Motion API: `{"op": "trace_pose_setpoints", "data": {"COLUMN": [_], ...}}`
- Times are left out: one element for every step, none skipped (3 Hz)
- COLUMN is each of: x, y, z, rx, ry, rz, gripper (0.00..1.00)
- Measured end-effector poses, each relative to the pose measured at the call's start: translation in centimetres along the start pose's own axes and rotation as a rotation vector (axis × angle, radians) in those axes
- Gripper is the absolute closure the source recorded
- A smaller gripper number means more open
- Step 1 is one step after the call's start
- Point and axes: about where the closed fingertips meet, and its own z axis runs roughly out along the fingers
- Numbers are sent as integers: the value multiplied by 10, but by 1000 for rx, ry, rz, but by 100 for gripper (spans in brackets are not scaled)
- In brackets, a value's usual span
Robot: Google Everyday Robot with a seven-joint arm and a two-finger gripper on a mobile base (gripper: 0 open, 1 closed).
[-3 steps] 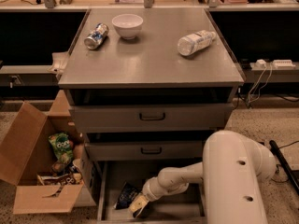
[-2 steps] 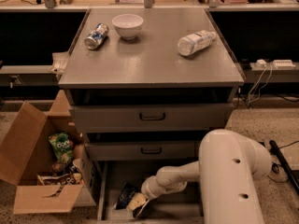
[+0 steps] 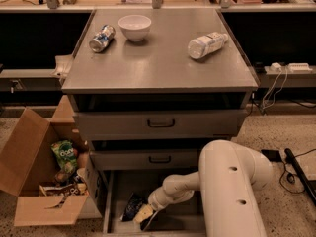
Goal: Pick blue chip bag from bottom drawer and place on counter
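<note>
reaching low into open bottom drawer (image 3: 183,220), gripper (image 3: 145,217) sits at edge of blue chip bag (image 3: 130,206), prob. lining up grab; open/closed: open. counter (image 3: 158,63) awaits bag.

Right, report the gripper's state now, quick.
Gripper: down in the open wide grey metal bottom drawer, next to the crumpled navy-blue foil chip bag; open, not holding anything.
</note>
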Motion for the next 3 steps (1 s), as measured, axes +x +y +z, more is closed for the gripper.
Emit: {"op": "trace_pose_setpoints", "data": {"x": [0,4,7], "y": [0,-10,-20], "z": [0,10,21], "rx": [-1,-8,-19], "ry": [0,-10,-19], "rz": [0,8,20], "gripper": [0,18,49]}}
